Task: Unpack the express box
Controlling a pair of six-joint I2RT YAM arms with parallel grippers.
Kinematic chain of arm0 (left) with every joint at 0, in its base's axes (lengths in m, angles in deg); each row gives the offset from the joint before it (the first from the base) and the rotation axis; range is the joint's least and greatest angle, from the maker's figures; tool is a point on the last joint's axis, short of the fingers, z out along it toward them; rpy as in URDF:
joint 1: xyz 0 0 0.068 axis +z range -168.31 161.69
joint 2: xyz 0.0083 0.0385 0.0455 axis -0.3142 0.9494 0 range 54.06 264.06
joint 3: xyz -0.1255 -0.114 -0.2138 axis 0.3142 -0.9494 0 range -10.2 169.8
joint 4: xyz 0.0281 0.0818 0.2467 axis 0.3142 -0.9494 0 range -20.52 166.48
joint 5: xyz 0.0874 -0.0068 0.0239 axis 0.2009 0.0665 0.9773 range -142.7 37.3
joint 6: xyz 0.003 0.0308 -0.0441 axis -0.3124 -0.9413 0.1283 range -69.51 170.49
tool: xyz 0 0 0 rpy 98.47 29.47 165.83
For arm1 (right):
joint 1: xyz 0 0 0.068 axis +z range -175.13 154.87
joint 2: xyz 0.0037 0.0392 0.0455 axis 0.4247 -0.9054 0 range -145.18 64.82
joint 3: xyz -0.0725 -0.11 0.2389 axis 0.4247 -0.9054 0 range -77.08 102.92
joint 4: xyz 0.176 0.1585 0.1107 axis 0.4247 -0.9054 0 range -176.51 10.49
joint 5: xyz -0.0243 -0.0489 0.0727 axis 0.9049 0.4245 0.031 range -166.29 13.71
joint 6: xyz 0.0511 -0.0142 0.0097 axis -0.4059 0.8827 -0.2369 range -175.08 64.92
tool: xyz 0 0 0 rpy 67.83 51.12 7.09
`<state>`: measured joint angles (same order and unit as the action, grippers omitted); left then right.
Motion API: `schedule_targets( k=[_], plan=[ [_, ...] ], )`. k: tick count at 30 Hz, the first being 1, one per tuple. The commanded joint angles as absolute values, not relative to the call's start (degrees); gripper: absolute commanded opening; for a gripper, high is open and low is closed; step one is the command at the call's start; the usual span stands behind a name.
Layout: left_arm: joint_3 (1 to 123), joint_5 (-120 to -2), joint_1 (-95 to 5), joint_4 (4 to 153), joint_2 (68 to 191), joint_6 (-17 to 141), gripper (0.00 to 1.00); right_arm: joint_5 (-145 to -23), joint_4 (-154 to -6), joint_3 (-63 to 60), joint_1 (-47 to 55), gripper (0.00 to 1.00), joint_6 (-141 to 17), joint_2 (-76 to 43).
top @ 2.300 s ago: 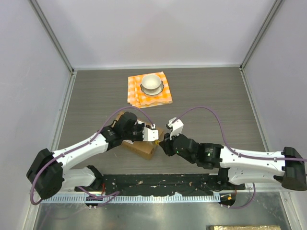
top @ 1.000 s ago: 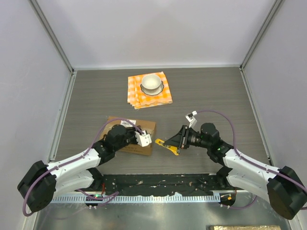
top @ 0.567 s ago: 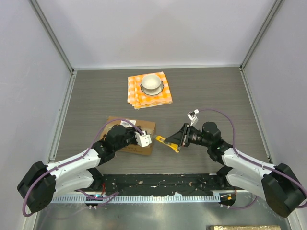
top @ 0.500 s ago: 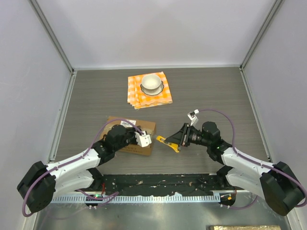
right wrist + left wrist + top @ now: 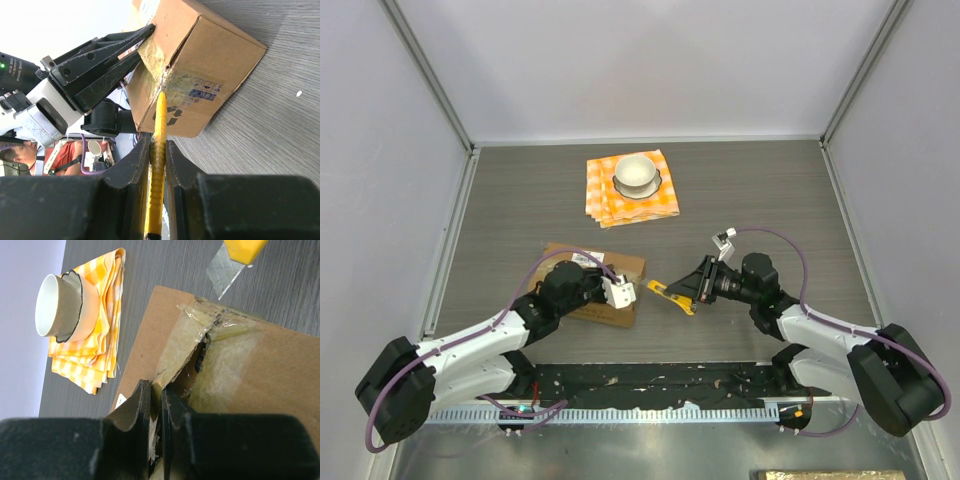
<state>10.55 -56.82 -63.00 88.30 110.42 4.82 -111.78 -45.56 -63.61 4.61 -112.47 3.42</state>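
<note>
— Where does the express box (image 5: 628, 266) lie?

— Flat on the table (image 5: 770, 190), left of centre and toward the near edge, its long side slanted. There is bare table on its left, on its right and behind it. The checked cloth (image 5: 632, 205) with the cup (image 5: 637, 172) sits well apart at the back.

— And the fingers?

— The left gripper (image 5: 154, 387) has them nearly together, pinching the taped flap edge on the box's top. The right gripper (image 5: 157, 142) clamps a yellow knife (image 5: 160, 120), its blade aimed at the box's right end.

— Is the blade touching?

— I cannot tell. Overhead, the tip sits just beside the box. The right wrist view lines it up with the taped seam. Only the left wrist view shows the tape split open.
</note>
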Motion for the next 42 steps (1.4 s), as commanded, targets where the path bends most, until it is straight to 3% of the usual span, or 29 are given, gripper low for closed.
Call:
schedule_targets(
  k=[1,20,42],
  plan=[
    [11.6,-59.02,-63.49,88.17,109.61,6.81,0.0,-112.94,-38.65,-64.16,4.23,0.01,-113.88,1.64],
    [11.42,-60.34,-63.58,87.29,109.0,7.07,0.0,-113.91,-31.88,-64.87,4.05,0.01,-115.64,-4.78],
    [10.63,-68.6,-65.07,87.47,108.21,-0.48,0.0,-119.44,-36.8,-61.0,4.05,0.01,-116.51,-10.32]
  ],
)
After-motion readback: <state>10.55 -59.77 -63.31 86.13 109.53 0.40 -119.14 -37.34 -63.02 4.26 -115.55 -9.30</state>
